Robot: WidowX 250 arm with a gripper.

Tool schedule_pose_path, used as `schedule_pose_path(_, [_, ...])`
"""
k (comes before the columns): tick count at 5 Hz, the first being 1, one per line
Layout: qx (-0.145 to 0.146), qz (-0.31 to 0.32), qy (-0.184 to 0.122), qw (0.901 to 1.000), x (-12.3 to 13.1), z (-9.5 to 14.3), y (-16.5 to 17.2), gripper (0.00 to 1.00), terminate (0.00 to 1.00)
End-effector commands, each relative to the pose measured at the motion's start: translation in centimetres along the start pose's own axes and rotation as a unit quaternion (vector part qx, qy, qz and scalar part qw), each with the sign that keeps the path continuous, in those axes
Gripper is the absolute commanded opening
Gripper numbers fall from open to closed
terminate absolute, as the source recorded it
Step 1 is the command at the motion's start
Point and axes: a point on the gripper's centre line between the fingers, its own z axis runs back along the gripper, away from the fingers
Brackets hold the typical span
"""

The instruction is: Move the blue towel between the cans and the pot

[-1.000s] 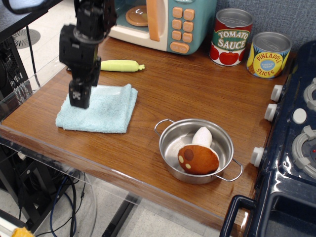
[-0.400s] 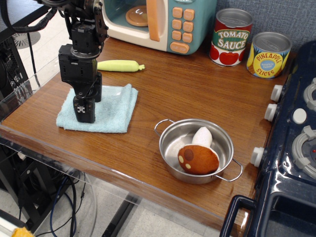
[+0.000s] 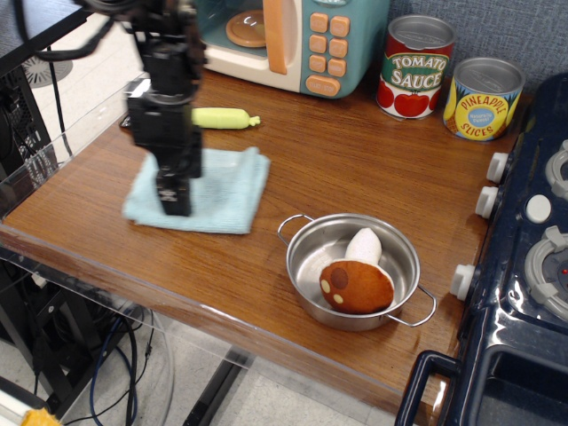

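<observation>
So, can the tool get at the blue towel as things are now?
Probably yes: the tool is already down on the blue towel, near its left end, with nothing above it. Whether it grips the cloth cannot be seen.

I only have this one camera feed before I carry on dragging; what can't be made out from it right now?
- Gripper fingers: motion-blurred, dark, so open or shut is unclear.
- Blue towel: its left part is hidden behind the arm; grip unclear.
- Pot: floor partly covered by the toy mushroom.
- Microwave: top cut off by the frame edge.
</observation>
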Motion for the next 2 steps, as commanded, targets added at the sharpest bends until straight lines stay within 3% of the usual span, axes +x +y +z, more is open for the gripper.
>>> schedule_pose_path(1, [-0.012,-0.065,0.020,0.9976,-7.1,0.7,0.3,1.00,0.00])
schedule_pose_path(2, [-0.015,-0.076,0.039,0.9962,-10.7,1.2,-0.6,1.00,0.00])
